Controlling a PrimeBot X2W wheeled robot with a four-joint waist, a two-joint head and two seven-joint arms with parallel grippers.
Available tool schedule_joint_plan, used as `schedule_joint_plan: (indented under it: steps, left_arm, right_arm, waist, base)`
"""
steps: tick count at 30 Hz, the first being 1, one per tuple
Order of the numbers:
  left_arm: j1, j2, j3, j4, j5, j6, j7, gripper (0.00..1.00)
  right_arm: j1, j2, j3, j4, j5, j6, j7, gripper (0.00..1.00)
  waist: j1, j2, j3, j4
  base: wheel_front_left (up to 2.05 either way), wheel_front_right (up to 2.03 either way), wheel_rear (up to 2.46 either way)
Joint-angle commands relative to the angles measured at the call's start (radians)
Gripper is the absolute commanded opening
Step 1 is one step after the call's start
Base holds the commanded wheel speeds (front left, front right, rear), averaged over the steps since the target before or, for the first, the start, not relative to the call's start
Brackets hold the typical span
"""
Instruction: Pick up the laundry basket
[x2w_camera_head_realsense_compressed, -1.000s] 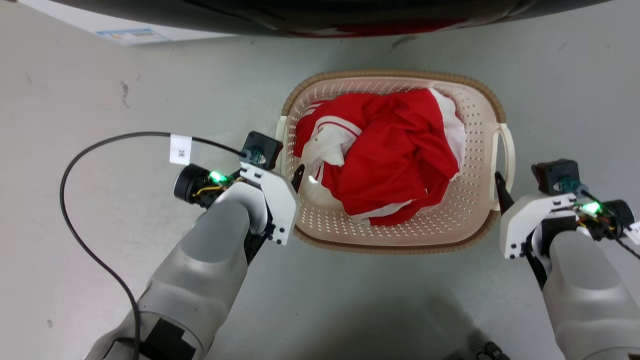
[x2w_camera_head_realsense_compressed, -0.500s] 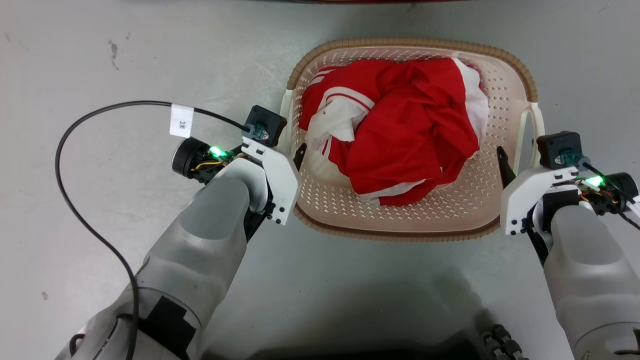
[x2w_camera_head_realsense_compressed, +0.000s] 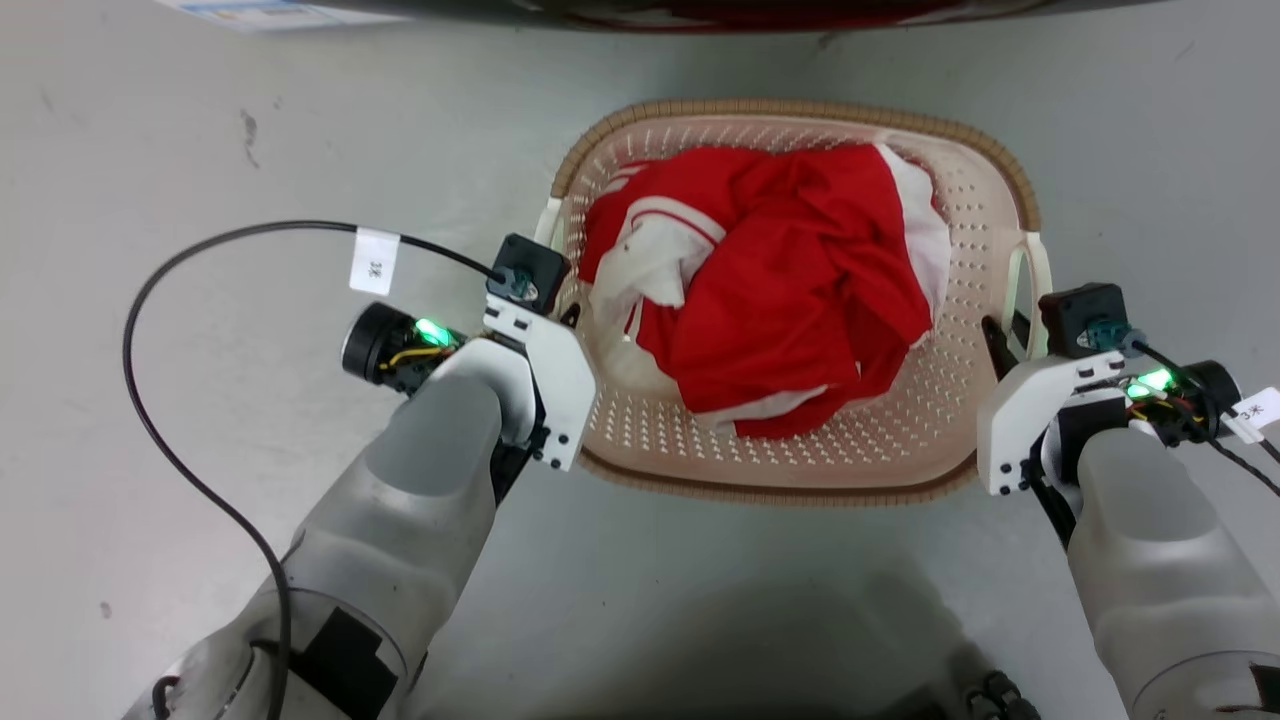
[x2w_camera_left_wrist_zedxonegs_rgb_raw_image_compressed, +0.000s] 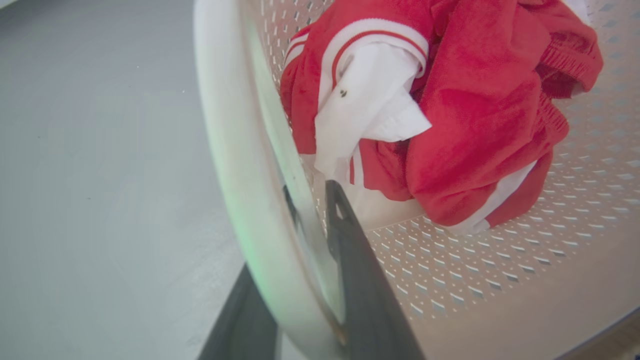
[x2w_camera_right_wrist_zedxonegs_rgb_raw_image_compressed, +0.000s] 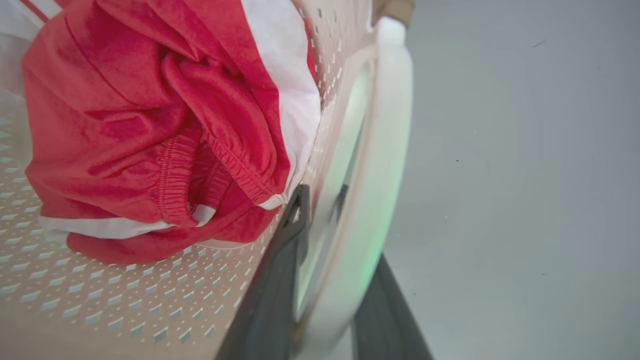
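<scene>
Stood at grasp step on laundry basket (x2w_camera_head_realsense_compressed: 790, 107) | clamped left gripper (x2w_camera_left_wrist_zedxonegs_rgb_raw_image_compressed: 310, 192) and right gripper (x2w_camera_right_wrist_zedxonegs_rgb_raw_image_compressed: 321, 192), seemingly tight, round its side handles (x2w_camera_head_realsense_compressed: 1043, 280) | needed even, level lift next

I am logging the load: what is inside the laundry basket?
Inside the laundry basket lies crumpled red and white clothing. Perforated floor shows around it; what is beneath the pile, and how many garments it holds, is covered.

Laundry area: laundry basket (x2w_camera_head_realsense_compressed: 800, 108), grey floor (x2w_camera_head_realsense_compressed: 200, 130)
</scene>
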Motion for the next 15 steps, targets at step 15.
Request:
schedule_joint_plan:
  steps: [15]
  left_arm:
    - [0.166,0.005,-0.076,-0.019,-0.144,-0.006,0.068,0.00]
  right_arm:
    - [0.088,-0.002,0.044,0.050,-0.029,-0.003,0.072,0.00]
  waist:
    - [0.0000,0.0000,-0.288,0.059]
  base:
    - [0.00,0.00,0.00]
